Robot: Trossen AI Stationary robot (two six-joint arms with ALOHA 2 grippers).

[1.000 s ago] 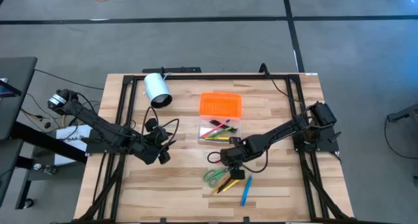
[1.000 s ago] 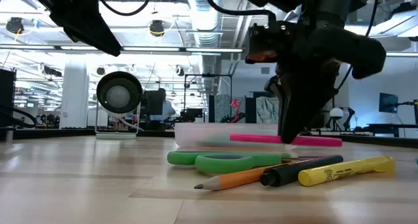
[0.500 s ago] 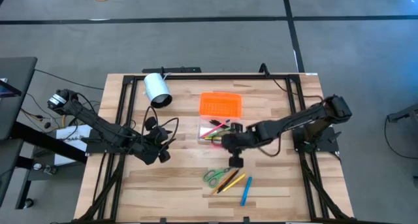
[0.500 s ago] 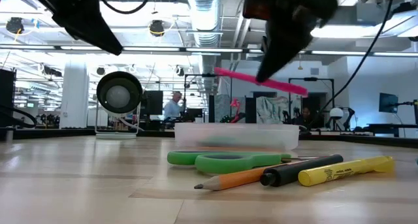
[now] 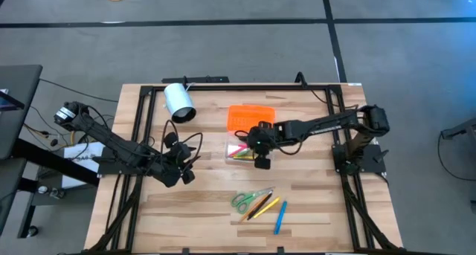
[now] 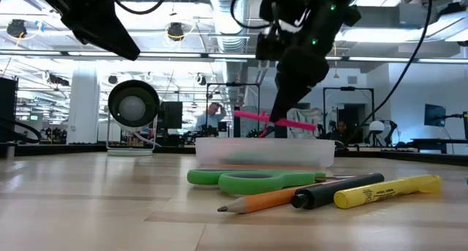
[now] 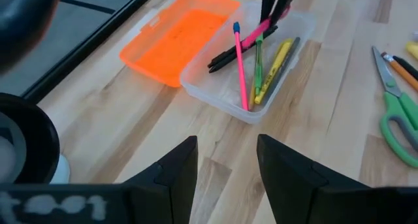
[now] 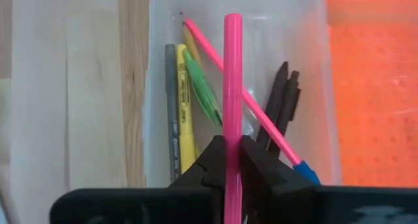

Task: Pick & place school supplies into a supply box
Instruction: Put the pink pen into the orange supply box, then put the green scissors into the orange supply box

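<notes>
pink pen (image 8: pixel 232 87) sits clamped between the closed fingers of the right gripper (image 5: pixel 260 160), which hangs over the clear box (image 5: pixel 236 159) near the middle of the worktop (image 5: pixel 201 210). in the low view the pen is above the box rim, slightly tilted, not touching it. inside the box lie a yellow marker (image 8: pixel 187 142), a green pen (image 8: pixel 202 87), a grey pen (image 8: pixel 171 113), two dark pens (image 8: pixel 282 106) and another pink pen with a blue end (image 8: pixel 261 123), which slants across the others. the orange lid (image 5: pixel 249 118) lies open flat, joined to the box on the side toward the worktop's far edge.

nearer the front edge, well apart from the box, more supplies lie loose: green-handled scissors (image 5: pixel 244 201), an orange pencil (image 5: pixel 256 206), a dark marker (image 6: pixel 338 190), a yellow marker (image 5: pixel 269 207) and a blue pen (image 5: pixel 280 218), the first four close together and the blue pen just beside them toward the right edge.

the left gripper (image 5: pixel 182 172) waits over the left part of the worktop, its fingers (image 7: pixel 173 172) spread apart and empty. a white cylinder (image 5: pixel 178 102) lies on its side near the far left corner.
</notes>
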